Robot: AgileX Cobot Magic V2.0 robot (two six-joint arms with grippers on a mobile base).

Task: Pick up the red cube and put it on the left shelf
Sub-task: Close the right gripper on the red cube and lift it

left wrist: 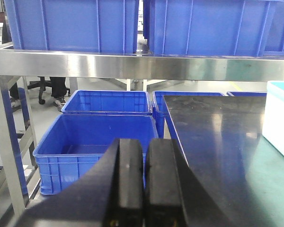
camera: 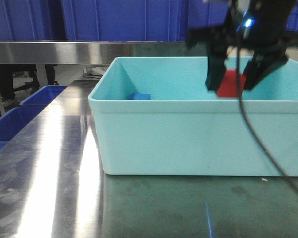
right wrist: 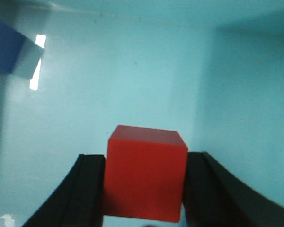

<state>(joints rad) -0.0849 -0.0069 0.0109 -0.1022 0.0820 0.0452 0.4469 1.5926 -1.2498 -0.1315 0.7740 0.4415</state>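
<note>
The red cube point(camera: 231, 83) hangs just inside the pale turquoise tub point(camera: 188, 139), near its right side, level with the rim. My right gripper point(camera: 232, 85) is shut on it, a black finger pressed flat on each side. In the right wrist view the red cube point(right wrist: 146, 177) fills the space between the fingers of the right gripper point(right wrist: 146, 163), above the tub floor. The left shelf point(left wrist: 132, 66) is a steel rail carrying deep-blue crates point(left wrist: 71, 23); its rail point(camera: 49, 52) runs behind the tub. My left gripper point(left wrist: 145, 142) is shut and empty, raised over the table's left edge.
A small blue block point(camera: 139, 96) lies in the tub's far left corner, also the blue block point(right wrist: 4, 45) in the right wrist view. Open blue crates point(left wrist: 99, 137) stand on the floor left of the steel table point(camera: 49, 173). A cable trails from the right arm.
</note>
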